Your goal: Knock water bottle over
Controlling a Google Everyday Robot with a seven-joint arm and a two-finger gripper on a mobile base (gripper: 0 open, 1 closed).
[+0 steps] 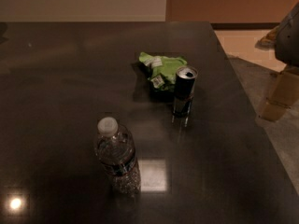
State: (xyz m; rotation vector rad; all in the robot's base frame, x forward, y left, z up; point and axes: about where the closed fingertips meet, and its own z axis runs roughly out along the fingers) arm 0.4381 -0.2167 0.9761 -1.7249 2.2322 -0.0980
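The water bottle stands upright on the dark table, front and left of centre. It is small, clear and ribbed, with a white screw cap and a dark label band. My gripper shows at the right edge of the camera view, and nothing touches the bottle.
A slim dark drink can stands upright behind and right of the bottle. A crumpled green snack bag lies just behind the can. The table's right edge runs diagonally. Beyond it are floor, my gripper and a grey shape at the frame's edge.
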